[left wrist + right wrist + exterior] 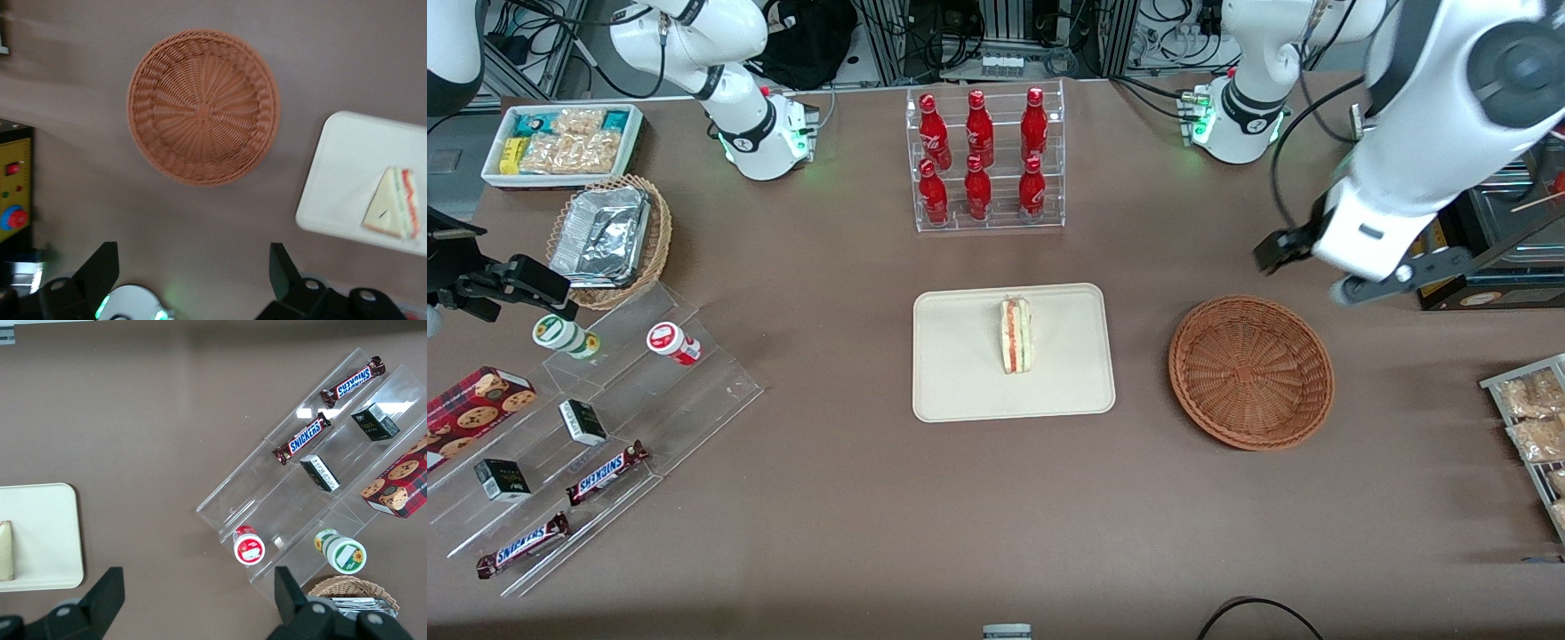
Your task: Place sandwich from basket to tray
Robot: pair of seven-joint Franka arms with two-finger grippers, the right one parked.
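Observation:
The sandwich (1015,335) lies on the cream tray (960,373) at the middle of the table, its red and green filling edge showing. The reddish-brown basket (1251,372) stands empty beside the tray, toward the working arm's end. My left gripper (1309,272) is open and empty, raised above the table, a little farther from the front camera than the basket. In the left wrist view the gripper (192,273) has its fingers wide apart over bare table, with the basket (202,107), the tray (340,180) and the sandwich (393,212) in sight.
A clear rack of red bottles (985,160) stands farther from the front camera than the tray. An acrylic stand with snacks (587,427), a tan basket with foil containers (609,240) and a white bin (560,142) lie toward the parked arm's end. A snack rack (1534,427) lies at the working arm's end.

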